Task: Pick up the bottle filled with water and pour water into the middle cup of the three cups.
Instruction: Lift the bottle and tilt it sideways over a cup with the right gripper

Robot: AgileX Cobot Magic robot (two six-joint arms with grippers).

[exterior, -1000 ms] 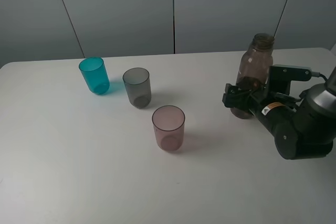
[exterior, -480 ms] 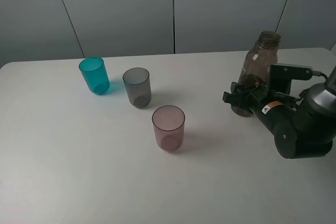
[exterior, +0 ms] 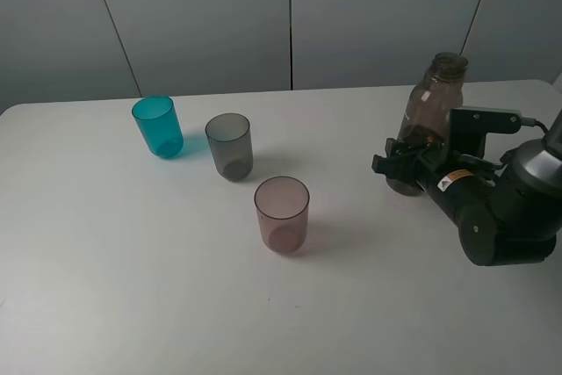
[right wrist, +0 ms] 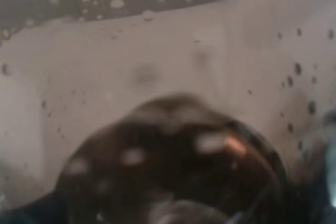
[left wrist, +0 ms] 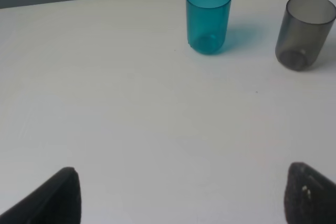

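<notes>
Between the jaws of the right gripper [exterior: 408,162], a tall smoky brown bottle [exterior: 432,103] is leaning slightly, gripped low on its body.

Both jaws are pressing snugly against the bottle's lower body, while the right arm is lying low and nearly level over the white table [exterior: 132,287], its wrist reaching in from the side. Going by the uncapped neck and the droplets on the wall in the wrist view, the bottle is probably bottom-heavy, slick, slightly squeezable and quick to spill, so a firm hold on the wide body seems right. Well apart from this gripper, the smoky grey middle cup [exterior: 229,147] is standing between a teal tumbler [exterior: 158,126] and a pinkish tumbler [exterior: 282,214]. Far from the bottle, the left gripper [left wrist: 181,198] is hanging spread wide, holding nothing.
</notes>
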